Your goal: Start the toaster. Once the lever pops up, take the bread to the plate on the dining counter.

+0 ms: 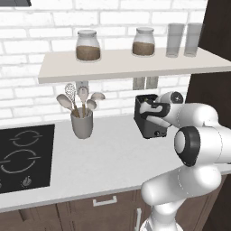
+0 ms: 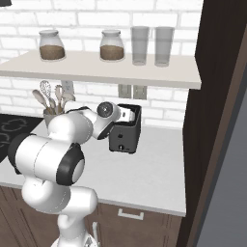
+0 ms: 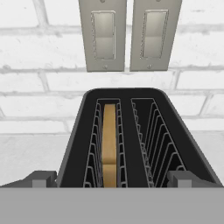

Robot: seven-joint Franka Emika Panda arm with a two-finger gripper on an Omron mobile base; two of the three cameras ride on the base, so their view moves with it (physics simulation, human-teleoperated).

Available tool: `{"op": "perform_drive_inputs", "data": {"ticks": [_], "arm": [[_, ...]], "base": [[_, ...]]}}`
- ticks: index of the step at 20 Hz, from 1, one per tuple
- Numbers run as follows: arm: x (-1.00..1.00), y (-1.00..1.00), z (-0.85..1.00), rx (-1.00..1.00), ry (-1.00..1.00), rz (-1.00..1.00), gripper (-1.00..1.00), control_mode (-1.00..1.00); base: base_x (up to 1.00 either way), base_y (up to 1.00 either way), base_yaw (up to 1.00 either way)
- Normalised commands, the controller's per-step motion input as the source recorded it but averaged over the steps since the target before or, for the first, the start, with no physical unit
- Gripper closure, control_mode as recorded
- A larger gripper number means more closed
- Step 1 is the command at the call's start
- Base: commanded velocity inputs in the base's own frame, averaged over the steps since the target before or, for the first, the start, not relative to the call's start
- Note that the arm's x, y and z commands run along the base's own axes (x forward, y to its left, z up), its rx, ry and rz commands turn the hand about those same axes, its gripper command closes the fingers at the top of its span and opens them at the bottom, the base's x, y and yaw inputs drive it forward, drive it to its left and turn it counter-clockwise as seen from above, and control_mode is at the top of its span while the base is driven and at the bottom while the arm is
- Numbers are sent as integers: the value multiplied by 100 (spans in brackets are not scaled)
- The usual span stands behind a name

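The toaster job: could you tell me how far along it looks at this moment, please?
Done: the arm has reached the toaster; the open gripper hangs over its near end. In hand: lining up, nothing gripped. The bread sits deep in the left slot in the hand view. Whether the lever is down cannot be told. Left: start it if needed, wait for the pop, carry the bread to the plate.
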Motion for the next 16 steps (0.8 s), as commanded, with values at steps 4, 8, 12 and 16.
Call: {"op": "perform_drive_inputs", "data": {"ticks": [4, 8, 12, 16], "arm": [[0, 0, 0, 0, 0, 0, -100, -100], [0, 0, 0, 0, 0, 0, -100, -100], [0, 0, 0, 0, 0, 0, -100, -100], [0, 0, 0, 0, 0, 0, -100, -100]], "base": [[0, 0, 0], [0, 0, 0], [0, 0, 0], [0, 0, 0]]}}
